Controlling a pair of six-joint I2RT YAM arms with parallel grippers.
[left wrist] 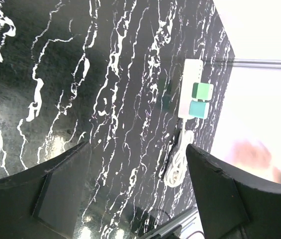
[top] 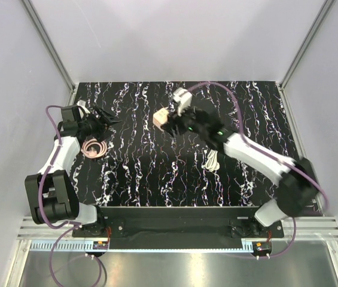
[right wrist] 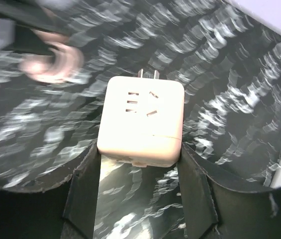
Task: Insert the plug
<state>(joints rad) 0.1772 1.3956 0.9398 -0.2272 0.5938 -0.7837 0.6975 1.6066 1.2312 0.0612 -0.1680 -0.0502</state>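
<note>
The plug (right wrist: 142, 117) is a cream cube with two metal prongs on its far side and socket slots on top. My right gripper (right wrist: 139, 159) is shut on it, one finger against each near corner. From above, the plug (top: 161, 118) sits at the tip of the right gripper (top: 166, 122), mid-table toward the back. The white power strip (top: 182, 95) lies to the right of it. On the strip (left wrist: 192, 69) sit a light-green block (left wrist: 202, 90) and a teal block (left wrist: 198, 108). My left gripper (left wrist: 138, 169) is open and empty at the table's left side (top: 106, 124).
A coiled white cord (top: 212, 160) lies right of centre, under the right forearm, and trails from the strip (left wrist: 177, 164). A small pink cable coil (top: 94, 147) rests by the left arm. The black marbled mat (top: 157, 173) ends at metal rails and white walls.
</note>
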